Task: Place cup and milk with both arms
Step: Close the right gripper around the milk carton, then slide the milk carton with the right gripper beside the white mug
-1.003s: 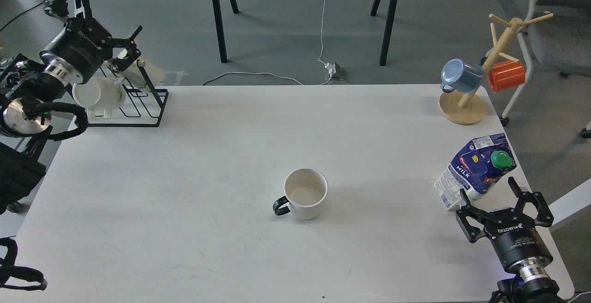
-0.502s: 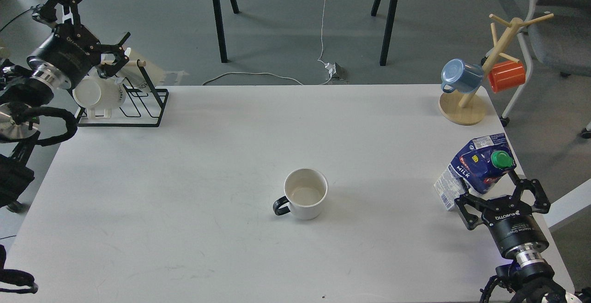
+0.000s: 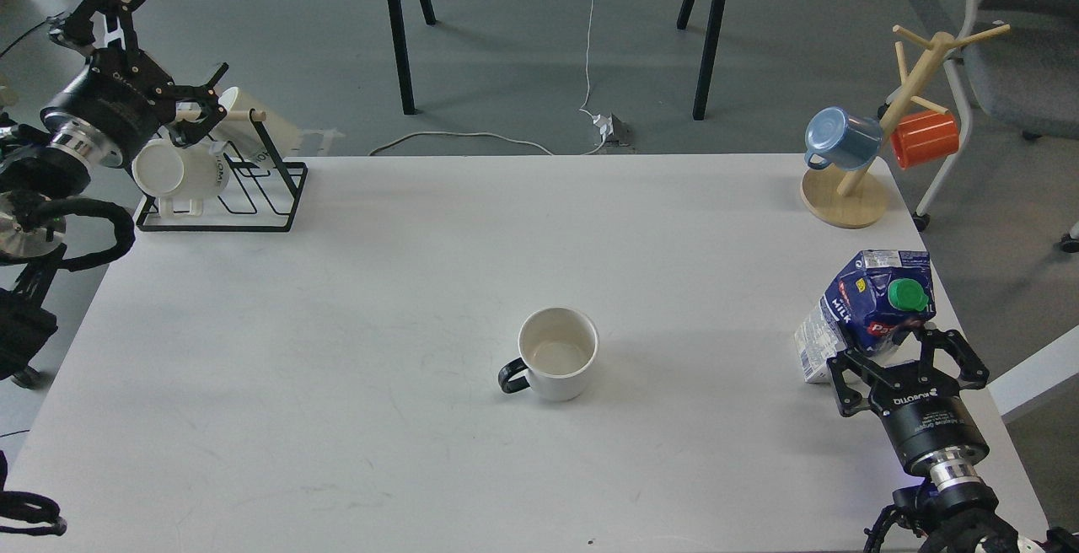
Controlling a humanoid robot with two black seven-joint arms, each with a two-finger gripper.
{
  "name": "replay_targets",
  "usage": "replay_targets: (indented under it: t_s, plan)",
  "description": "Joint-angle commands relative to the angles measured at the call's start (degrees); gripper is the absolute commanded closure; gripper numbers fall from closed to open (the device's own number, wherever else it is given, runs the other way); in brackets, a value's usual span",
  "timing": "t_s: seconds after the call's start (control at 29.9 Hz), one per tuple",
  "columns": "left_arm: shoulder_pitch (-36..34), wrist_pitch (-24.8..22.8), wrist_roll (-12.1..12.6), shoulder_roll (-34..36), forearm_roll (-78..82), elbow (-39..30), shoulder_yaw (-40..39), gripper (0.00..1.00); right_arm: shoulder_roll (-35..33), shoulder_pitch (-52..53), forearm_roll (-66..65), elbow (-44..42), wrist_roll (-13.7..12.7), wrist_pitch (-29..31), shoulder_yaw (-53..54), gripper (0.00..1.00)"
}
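The cup [image 3: 556, 355], a squat white mug with a cream inside and a black handle pointing left, stands upright mid-table, apart from both grippers. The milk [image 3: 877, 304], a dark blue and white carton with a green cap, stands near the table's right edge. My right gripper [image 3: 904, 357] is partly closed with its fingers either side of the carton's lower near part, hiding its base. My left gripper [image 3: 160, 39] is open and empty at the far left, above the black wire rack [image 3: 270, 199].
The rack holds all-white mugs [image 3: 181, 174] at the table's back left corner. A wooden mug tree [image 3: 847, 195] with a blue mug [image 3: 839, 138] and an orange mug [image 3: 925, 138] stands at the back right. The table's right edge [image 3: 969, 342] is close to the carton.
My right gripper has moved forward up to the milk carton, which has turned and now stands more upright. My left arm has drawn back to the left, away from the rack.
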Motion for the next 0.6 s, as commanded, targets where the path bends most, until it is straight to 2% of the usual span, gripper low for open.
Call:
replay_targets:
  t_s: [0.0, 0.2, 0.4, 0.57]
  plan:
    - [0.02, 0.00, -0.01, -0.07, 0.03, 0.47, 0.01, 0.00, 0.10, -0.17, -0.03, 0.43, -0.02, 0.00, 0.00, 0.53]
    - [-0.07, 0.00, 0.08, 0.01, 0.03, 0.47, 0.09, 0.00, 1.24, -1.05, -0.12, 3.76, -0.20, 0.00, -1.31, 0.53]
    - [-0.07, 0.00, 0.43, 0.19, 0.12, 0.47, 0.09, 0.00, 2.21, -0.88, -1.26, 11.41, -0.02, 0.00, -7.28, 0.53]
    - [-0.07, 0.00, 0.43, 2.91, 0.12, 0.47, 0.53, 0.00, 9.05, -0.09, -8.37, 11.07, -0.28, 0.00, -9.76, 0.52]
